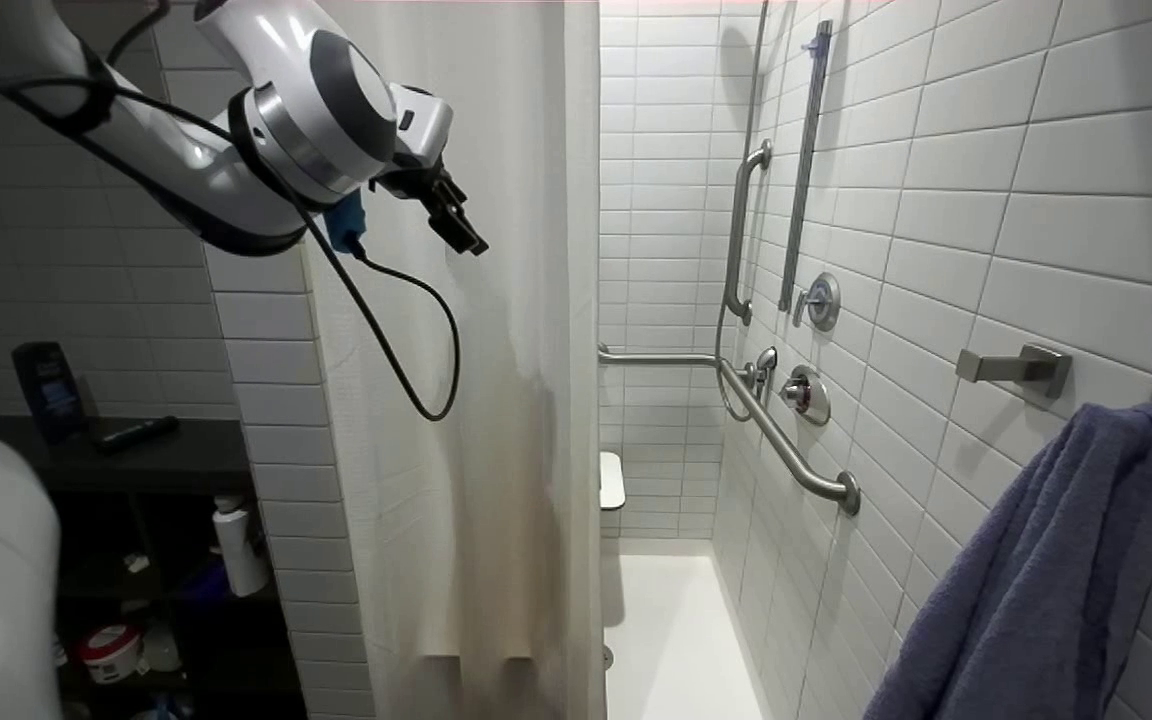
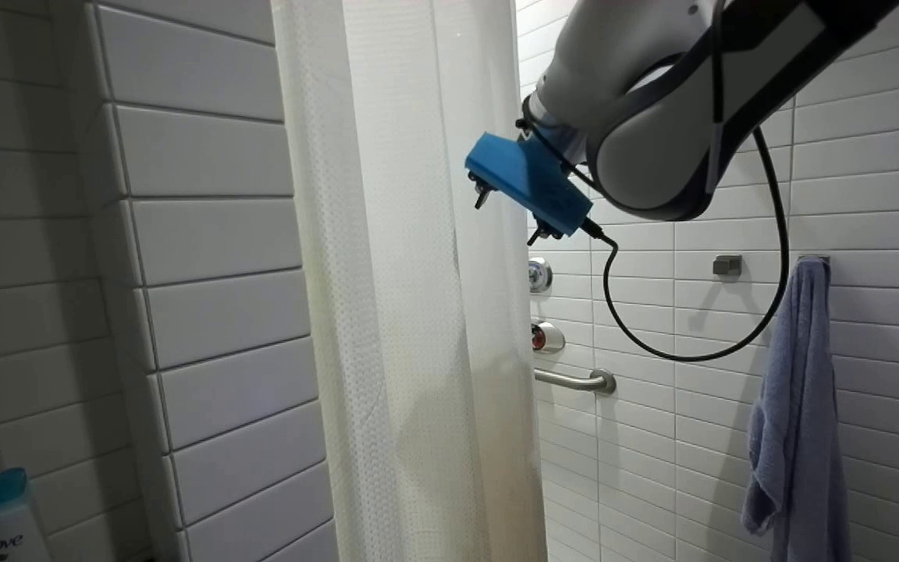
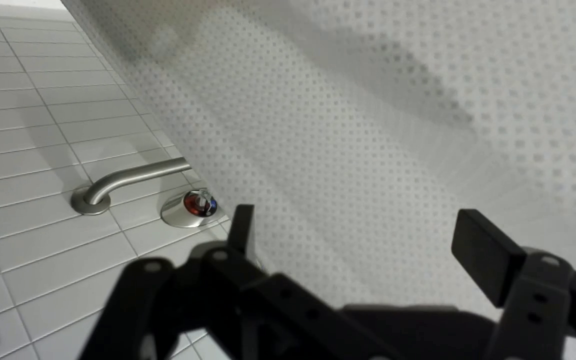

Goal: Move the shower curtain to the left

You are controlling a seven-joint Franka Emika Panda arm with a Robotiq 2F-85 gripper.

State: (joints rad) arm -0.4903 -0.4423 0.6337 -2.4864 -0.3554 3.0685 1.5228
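The shower curtain (image 1: pixel 506 420) is a tall off-white sheet with long vertical folds. It hangs beside a white tiled wall end in both exterior views (image 2: pixel 418 312). My gripper (image 1: pixel 464 230) is in front of the curtain's upper part, angled downward. In an exterior view, the gripper (image 2: pixel 508 218) is near the curtain's free edge, under a blue camera housing. In the wrist view, the fingers of the gripper (image 3: pixel 355 220) are wide apart. The dotted curtain (image 3: pixel 348 150) fills the view beyond and between them, its edge running close to the left finger. I cannot tell whether they touch.
The tiled shower has steel grab bars (image 1: pixel 786 450), a valve (image 1: pixel 806 393) and a white seat (image 1: pixel 612 480). A bluish-purple towel (image 1: pixel 1056 570) hangs from the wall. A dark shelf (image 1: pixel 186 470) with bottles stands beside the tiled wall end (image 1: pixel 286 480). A cable loop (image 1: pixel 456 350) hangs from the arm.
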